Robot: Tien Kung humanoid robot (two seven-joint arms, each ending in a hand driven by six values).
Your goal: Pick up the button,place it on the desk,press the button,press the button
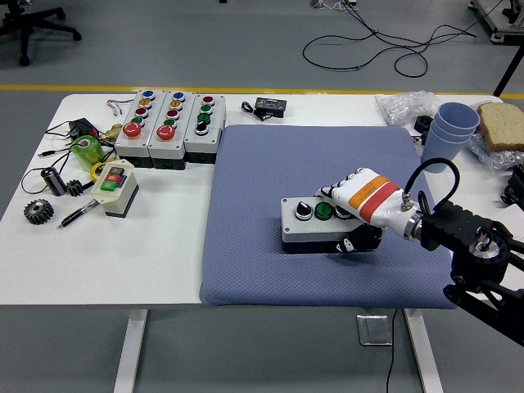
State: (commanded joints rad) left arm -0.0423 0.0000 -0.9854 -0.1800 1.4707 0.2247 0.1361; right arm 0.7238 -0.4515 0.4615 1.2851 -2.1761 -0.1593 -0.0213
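1. Blue quilted fabric mat covers the middle and right of the white table, and the grey rectangular button box with a black base lies on it, right of the mat's centre and toward its near edge.
2. Its long axis runs left to right, nearly parallel to the table's near edge, and its button face points upward.
3. On that face a black-and-white rotary knob sits toward the left end, with a green round button just to its right; a third round control right of that shows partly from under the hand.
4. Coming in from the right, the white-gloved right hand with an orange and red band lies over the box's right end, fingers curled down over its top and a dark thumb against the near side wall, so it grips the box.
5. At the table's far left stand three grey multi-button control boxes side by side, well apart from the mat's box.
6. Nearer the left edge a small cream switch box with a red and a green button rests beside a dark metal gear.
7. A stack of light blue plastic cups stands at the far right, just off the mat.
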